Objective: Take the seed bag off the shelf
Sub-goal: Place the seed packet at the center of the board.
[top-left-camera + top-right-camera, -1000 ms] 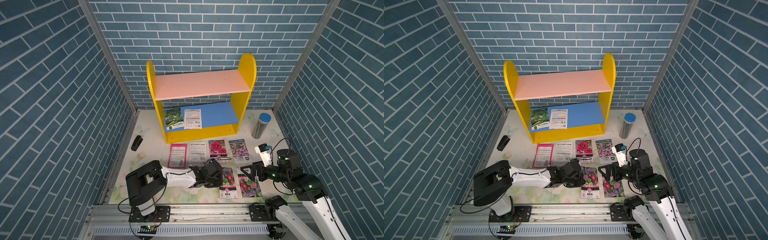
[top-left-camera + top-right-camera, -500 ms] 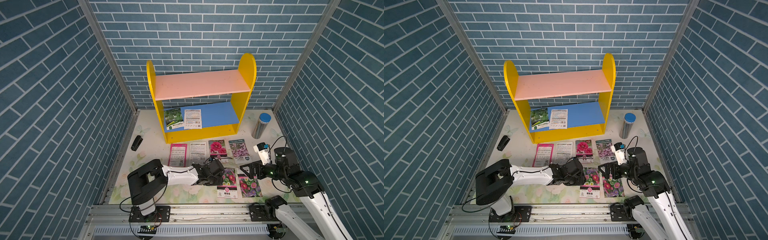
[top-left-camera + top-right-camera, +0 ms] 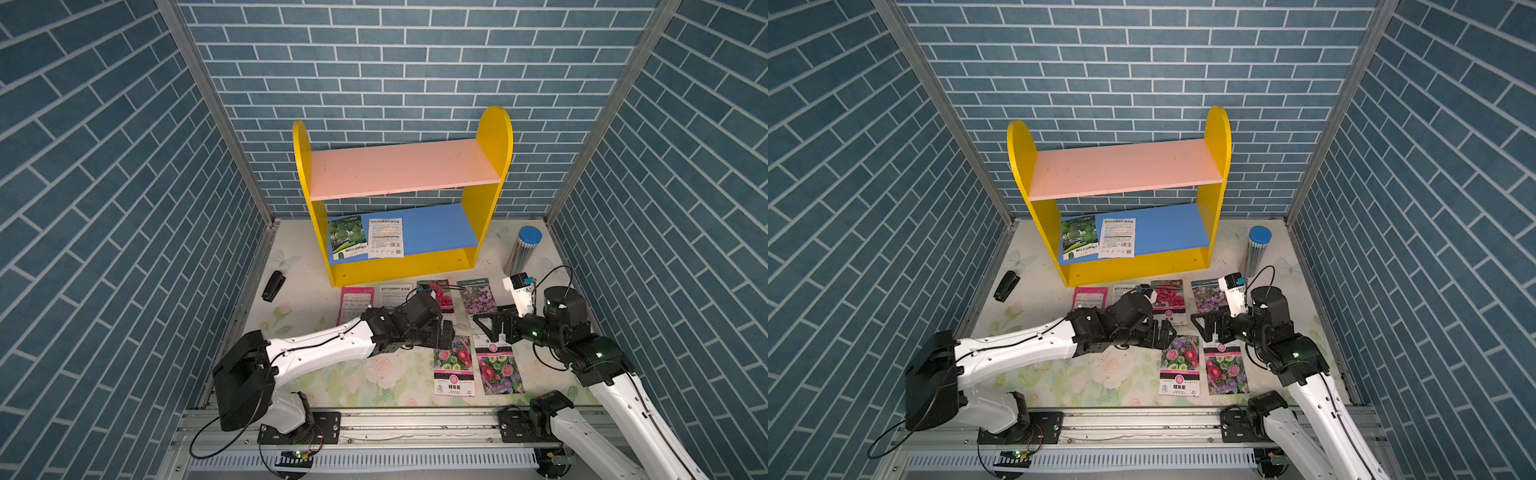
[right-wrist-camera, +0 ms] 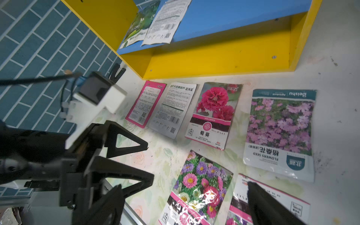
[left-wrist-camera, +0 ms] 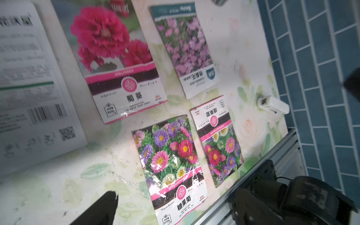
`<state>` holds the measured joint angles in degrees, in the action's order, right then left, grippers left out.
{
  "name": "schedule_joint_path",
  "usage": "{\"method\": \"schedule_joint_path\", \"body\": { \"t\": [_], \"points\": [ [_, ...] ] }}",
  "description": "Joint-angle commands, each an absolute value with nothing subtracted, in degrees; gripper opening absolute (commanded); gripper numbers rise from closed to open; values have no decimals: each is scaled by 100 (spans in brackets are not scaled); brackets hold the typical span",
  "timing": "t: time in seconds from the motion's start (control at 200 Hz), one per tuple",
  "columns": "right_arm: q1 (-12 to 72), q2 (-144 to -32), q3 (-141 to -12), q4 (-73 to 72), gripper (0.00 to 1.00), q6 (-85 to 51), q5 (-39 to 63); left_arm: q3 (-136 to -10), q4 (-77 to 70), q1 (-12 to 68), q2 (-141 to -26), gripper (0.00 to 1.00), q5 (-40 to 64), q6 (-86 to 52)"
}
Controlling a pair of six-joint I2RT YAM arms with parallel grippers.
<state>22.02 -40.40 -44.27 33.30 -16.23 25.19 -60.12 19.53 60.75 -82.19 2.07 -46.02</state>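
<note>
The green-pictured glossy seed bag (image 3: 347, 237) and white printed paper bag (image 3: 386, 238) lie on the yellow shelf's (image 3: 492, 141) blue lower board (image 3: 436, 228), well ahead of the left gripper (image 4: 150, 161), whose jaws stand wide apart and empty. It should slide in low and pinch a front edge. Beside it, the right gripper (image 3: 485, 328) is likewise wide and empty.

Non-task items on my screens: two loose objects and the enclosure.
I see a silver canister (image 3: 524, 249) with a blue lid standing upright near the back right corner of the floral-printed table (image 3: 303, 316). A small black stapler-like item (image 3: 273, 286) lies by the table's left edge, well apart from it. Blue brick-pattern walls (image 3: 374, 62) close three sides, and an aluminium rail (image 3: 415, 424) runs along the front.
</note>
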Motion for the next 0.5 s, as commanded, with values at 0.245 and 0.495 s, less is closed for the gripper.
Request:
{"method": "schedule_joint_path", "body": {
  "t": [0.245,0.495],
  "points": [
    [2275,-5218,-4643,900,100,-1776,2881,-6012,2362,5285,-7059,100,-610,-3088],
    [2795,-6280,-5218,274,100,-1626,2332,-5982,2395,4889,-6448,100,-1140,-2682]
  ]
}}
